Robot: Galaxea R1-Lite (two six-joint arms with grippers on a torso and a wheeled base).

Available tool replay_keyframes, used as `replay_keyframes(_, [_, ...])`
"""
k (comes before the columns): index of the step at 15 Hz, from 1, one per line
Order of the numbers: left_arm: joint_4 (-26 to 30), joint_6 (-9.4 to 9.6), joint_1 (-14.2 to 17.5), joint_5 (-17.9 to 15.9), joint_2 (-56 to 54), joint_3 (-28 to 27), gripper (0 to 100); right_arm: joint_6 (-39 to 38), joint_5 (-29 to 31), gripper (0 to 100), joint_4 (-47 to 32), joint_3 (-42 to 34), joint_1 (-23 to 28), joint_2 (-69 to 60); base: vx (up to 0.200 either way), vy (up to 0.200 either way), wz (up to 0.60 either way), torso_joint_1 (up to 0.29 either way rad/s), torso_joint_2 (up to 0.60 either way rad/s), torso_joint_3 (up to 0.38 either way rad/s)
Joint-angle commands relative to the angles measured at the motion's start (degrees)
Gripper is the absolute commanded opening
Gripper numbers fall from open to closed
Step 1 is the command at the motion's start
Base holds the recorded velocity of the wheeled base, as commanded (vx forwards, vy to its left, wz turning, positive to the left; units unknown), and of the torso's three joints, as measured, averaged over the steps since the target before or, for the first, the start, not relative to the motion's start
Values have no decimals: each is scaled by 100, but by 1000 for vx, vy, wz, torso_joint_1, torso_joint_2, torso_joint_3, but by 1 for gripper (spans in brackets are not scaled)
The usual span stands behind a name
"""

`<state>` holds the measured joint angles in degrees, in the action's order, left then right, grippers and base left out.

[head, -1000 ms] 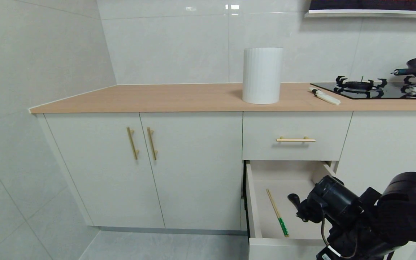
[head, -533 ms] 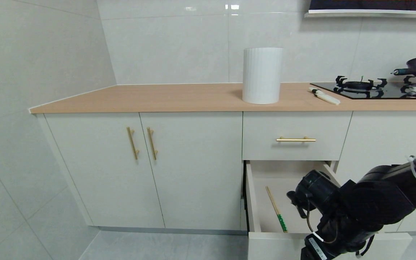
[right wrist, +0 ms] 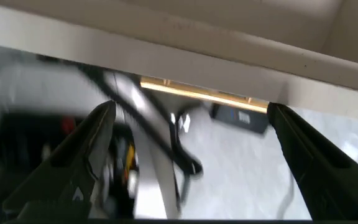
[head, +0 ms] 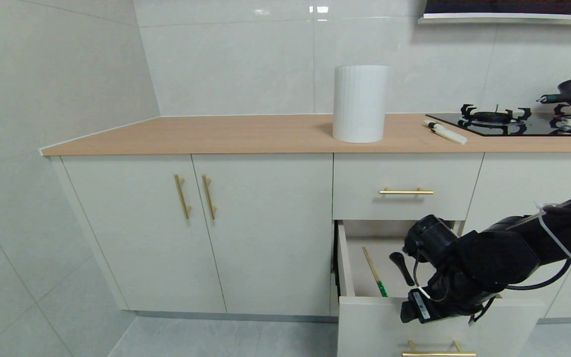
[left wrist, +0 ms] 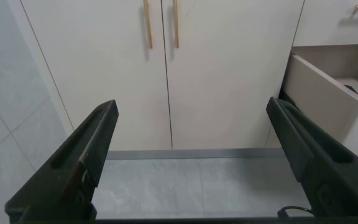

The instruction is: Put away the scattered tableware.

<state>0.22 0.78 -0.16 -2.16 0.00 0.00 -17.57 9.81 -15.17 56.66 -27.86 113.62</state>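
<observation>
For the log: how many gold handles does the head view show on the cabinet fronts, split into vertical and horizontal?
Vertical door handles: 2
Horizontal drawer handles: 2
Total: 4

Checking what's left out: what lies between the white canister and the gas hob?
In the head view, one pale utensil lies on the countertop between the white canister and the gas hob, near the hob's edge.

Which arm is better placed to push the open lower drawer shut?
Right. The right gripper hangs open at the pale drawer front, by its gold bar handle; the left gripper faces the cream cabinet doors.
</observation>
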Motion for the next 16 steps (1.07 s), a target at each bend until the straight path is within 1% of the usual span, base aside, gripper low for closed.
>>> replay_keyframes(1, [4,1,-2,5,0,0,100,-10,-6,100,84,47,175,117,0,0,0,0,0,0])
replay_keyframes(4, [4,1,-2,5,0,0,100,-168,-23,100,119,249,342,214,0,0,0,0,0,0])
replay_keyframes(8, [4,1,-2,5,0,0,100,-353,-6,100,471,372,571,468,0,0,0,0,0,0])
replay_keyframes(12, [4,1,-2,5,0,0,100,-379,56,100,664,477,755,644,0,0,0,0,0,0])
replay_keyframes(16, [4,1,-2,5,0,0,100,-379,390,100,1481,469,1001,1066,0,0,0,0,0,0])
